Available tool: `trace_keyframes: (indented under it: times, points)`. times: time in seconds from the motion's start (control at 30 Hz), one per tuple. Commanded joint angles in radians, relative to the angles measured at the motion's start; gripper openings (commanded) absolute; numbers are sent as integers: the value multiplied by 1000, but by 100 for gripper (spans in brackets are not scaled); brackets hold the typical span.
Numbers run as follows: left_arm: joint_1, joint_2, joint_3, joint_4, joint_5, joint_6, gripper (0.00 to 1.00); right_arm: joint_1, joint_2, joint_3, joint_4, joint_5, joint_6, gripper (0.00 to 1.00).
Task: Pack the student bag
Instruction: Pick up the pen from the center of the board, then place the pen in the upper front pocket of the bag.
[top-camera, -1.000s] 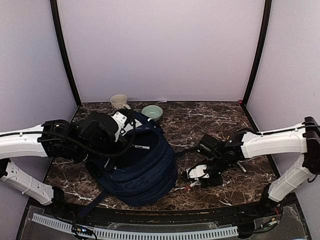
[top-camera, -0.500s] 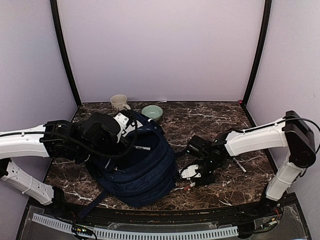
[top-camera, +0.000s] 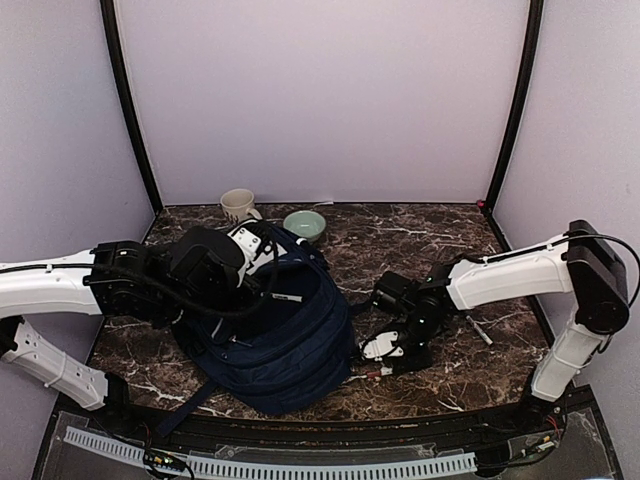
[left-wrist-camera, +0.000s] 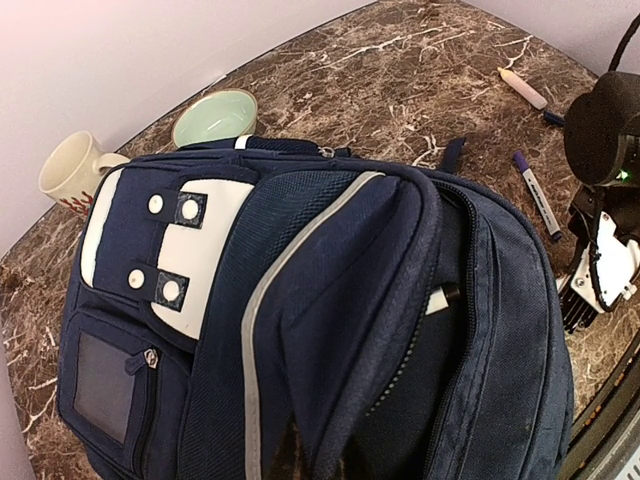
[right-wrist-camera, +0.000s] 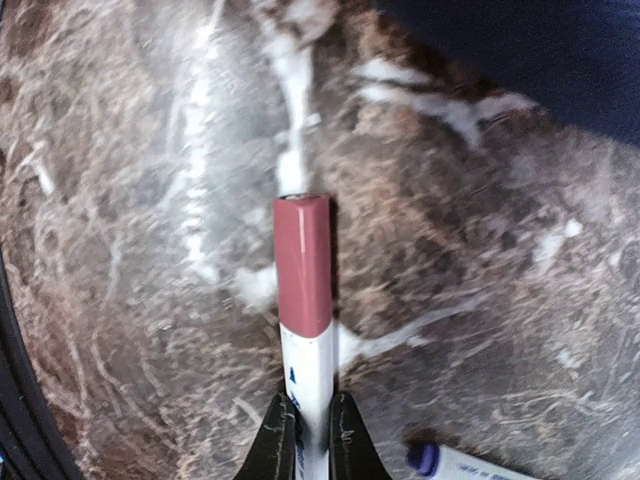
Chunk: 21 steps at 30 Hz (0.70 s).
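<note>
Two grips at once: right gripper (right-wrist-camera: 310, 440) on a white marker with a dull-red cap (right-wrist-camera: 303, 290), left gripper (top-camera: 255, 250) on the large navy-blue fabric backpack (top-camera: 285, 340)

From where I stand, the right gripper is down at the dark brown marble table (top-camera: 430, 240), just off the backpack's right flank. Its two fingers (right-wrist-camera: 277, 440) are drawn in narrow and press the marker's white barrel from both sides, with the capped end pointing away from the wrist. Whether the marker rests on the stone or hangs just above it I cannot tell. Near the fingers, but apart from them, lies a second white marker with a purple cap (right-wrist-camera: 440, 462).

The left gripper is closed to almost nothing at the upper rim of the backpack, near its white patches. Its own camera does not show the fingertips, so I cannot see how much cloth they pinch.

The backpack lies on the table between the two arms, with the front pocket and its thin pale stripe facing up. The main compartment gapes along the zip, and a white pen-shaped thing with a dark end (left-wrist-camera: 440, 298) shows in the opening. The rest of the inside is too dark to read.

A cream ceramic mug (top-camera: 237, 204) and a pale green round bowl (top-camera: 304, 224) stand side by side at the back of the table, just behind the backpack's top. The bowl shows bare glaze inside. The mug's inside I cannot make out.
</note>
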Motion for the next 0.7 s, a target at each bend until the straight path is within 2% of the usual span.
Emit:
trace_keyframes:
  times: [0.0,0.17,0.3,0.47,0.67]
  points:
    - [8,-13,25,98,-22,2,0,-3,-102,49,-132,-74,-9,0]
    - [12,-11,21,104,-24,4,0,5,-225,159,-188,-125,-27,0]
    - [16,-5,29,104,-17,6,0,25,-254,282,-158,-37,-36,0]
    - [19,1,45,72,-48,-28,0,86,-239,337,-14,120,-68,0]
    - [19,-20,33,90,-22,-38,0,185,-164,486,17,156,-90,0]
